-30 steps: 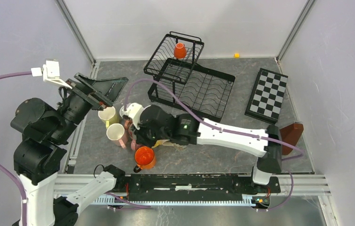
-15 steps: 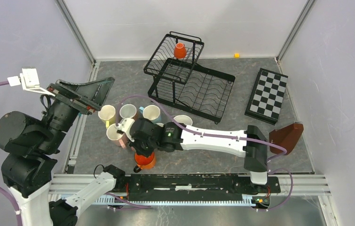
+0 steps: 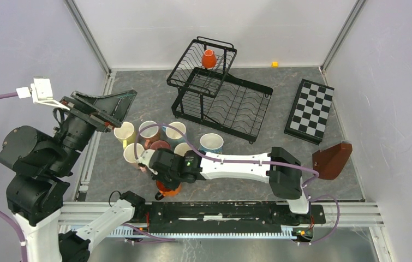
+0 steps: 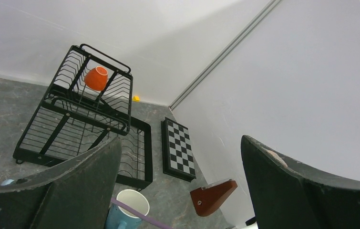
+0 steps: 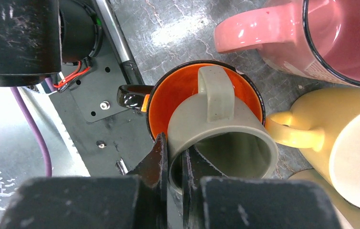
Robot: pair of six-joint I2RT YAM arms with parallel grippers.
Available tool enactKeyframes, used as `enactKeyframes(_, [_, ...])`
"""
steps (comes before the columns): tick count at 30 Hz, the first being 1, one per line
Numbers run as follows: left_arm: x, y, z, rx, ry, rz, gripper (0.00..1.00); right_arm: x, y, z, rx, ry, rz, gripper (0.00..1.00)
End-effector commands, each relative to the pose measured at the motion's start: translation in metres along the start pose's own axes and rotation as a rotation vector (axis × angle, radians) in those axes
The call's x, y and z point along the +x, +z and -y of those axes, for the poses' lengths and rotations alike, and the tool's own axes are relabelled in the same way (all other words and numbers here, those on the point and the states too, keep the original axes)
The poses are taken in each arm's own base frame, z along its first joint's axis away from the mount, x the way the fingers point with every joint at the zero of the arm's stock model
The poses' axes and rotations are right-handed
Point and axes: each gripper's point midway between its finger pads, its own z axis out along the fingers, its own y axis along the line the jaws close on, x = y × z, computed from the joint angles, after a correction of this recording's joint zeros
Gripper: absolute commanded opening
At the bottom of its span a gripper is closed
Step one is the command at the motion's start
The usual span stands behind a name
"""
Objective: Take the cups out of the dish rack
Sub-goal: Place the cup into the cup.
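Note:
My right gripper [image 5: 174, 157] is shut on the rim of a beige mug [image 5: 218, 126], one finger inside and one outside. The mug is tilted, its base over the mouth of an orange mug [image 5: 175, 90] near the front rail [image 3: 168, 189]. My left gripper [image 3: 121, 107] is open and empty, raised at the left. The black wire dish rack [image 3: 231, 103] stands at the back with one orange cup [image 3: 208, 58] upside down in its upper basket, also in the left wrist view [image 4: 96, 78]. Several mugs stand grouped left of centre, among them yellow [image 3: 124, 131], cream [image 3: 134, 154] and light blue [image 3: 211, 143].
A pink mug [image 5: 333, 38] and a yellow mug [image 5: 354, 143] stand close beside the orange one. A checkered board [image 3: 309, 111] lies at the right, a brown wedge [image 3: 332, 160] near it. The right arm's purple cable crosses the mug group.
My right gripper has carried the beige mug toward the near edge, from among the mug group to over the orange mug. My left arm has barely moved and stays raised.

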Motion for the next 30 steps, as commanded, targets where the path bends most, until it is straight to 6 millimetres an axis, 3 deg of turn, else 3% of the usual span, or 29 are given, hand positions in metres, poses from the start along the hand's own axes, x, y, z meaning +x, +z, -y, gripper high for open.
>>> enactKeyframes(1, [-0.006,0.001,-0.001,0.002,0.041,0.031,1.00,-0.013,0.004,-0.003,-0.003,-0.022,0.052,0.00])
enactKeyframes(6, [-0.003,0.003,-0.003,-0.004,0.042,0.023,1.00,-0.011,0.009,-0.003,-0.004,-0.025,0.044,0.00])
enactKeyframes(17, [0.003,0.006,-0.006,-0.009,0.036,0.006,1.00,-0.007,0.013,-0.004,-0.018,-0.028,0.038,0.19])
enactKeyframes(24, [0.006,0.007,-0.008,-0.012,0.034,-0.001,1.00,-0.002,0.017,-0.007,-0.034,-0.026,0.030,0.19])
enactKeyframes(30, [0.008,0.009,-0.009,-0.013,0.034,-0.005,1.00,-0.005,0.016,-0.007,-0.036,-0.026,0.038,0.26])
